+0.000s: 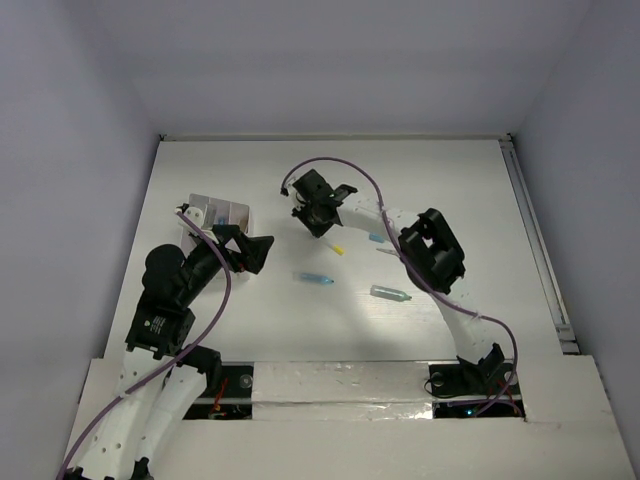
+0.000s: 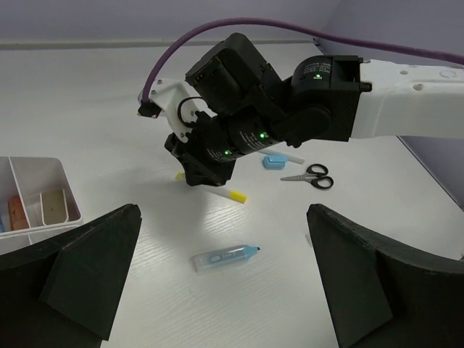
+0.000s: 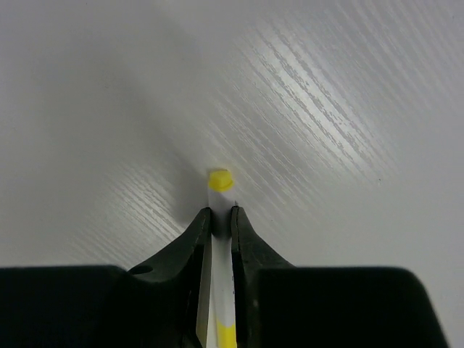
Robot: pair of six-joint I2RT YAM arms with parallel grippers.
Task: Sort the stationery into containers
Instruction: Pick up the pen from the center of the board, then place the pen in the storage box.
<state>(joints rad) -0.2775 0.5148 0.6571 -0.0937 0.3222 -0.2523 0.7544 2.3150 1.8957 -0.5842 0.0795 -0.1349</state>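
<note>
1. My right jaws are clenched on one yellow-tipped pen [image 3: 220,181], down at the surface [image 2: 101,109].
2. My left jaws are released, near one box [image 2: 52,168].
3. One pair of scissors [image 2: 312,176], one blue capsule [image 2: 225,255] and one blue block [image 2: 274,161] lie loose.

The desk [image 3: 341,116] is white, with a fine wood-grain texture and a soft sheen where light falls. The right claw [image 3: 220,213] is matt black plastic. The yellow-tipped pen [image 3: 220,181] looks like smooth plastic. The left claw [image 2: 222,232] is matt black too, faintly grainy. The white box [image 2: 64,190] is smooth, slightly glossy plastic. The purple cable [image 2: 217,32] has a rubbery shine.
</note>
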